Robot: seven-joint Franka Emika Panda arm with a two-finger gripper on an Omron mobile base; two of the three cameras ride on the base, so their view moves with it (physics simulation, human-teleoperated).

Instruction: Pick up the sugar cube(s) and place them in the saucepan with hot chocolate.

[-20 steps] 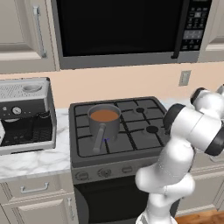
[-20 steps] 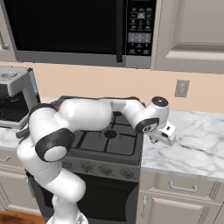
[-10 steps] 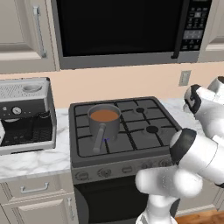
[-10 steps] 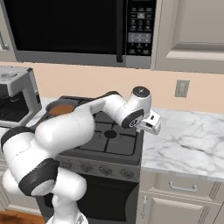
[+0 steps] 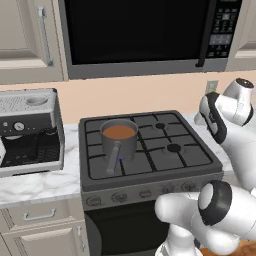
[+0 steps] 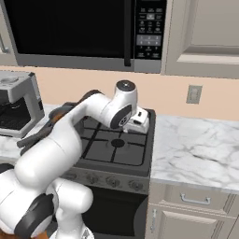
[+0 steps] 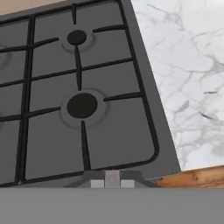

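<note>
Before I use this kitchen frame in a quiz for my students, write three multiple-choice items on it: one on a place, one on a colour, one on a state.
1. Where on the stove does the saucepan stand?
A. front right burner
B. left side of the grates
C. marble counter

2. What colour is the liquid in the saucepan?
A. orange-brown
B. green
C. clear

3. How is the saucepan covered?
A. lid on
B. foil on
C. open, no lid

Answers:
1 B: the saucepan sits on the left of the stove, near the coffee machine.
2 A: the liquid shows orange-brown.
3 C: its surface is plainly visible from above.
</note>
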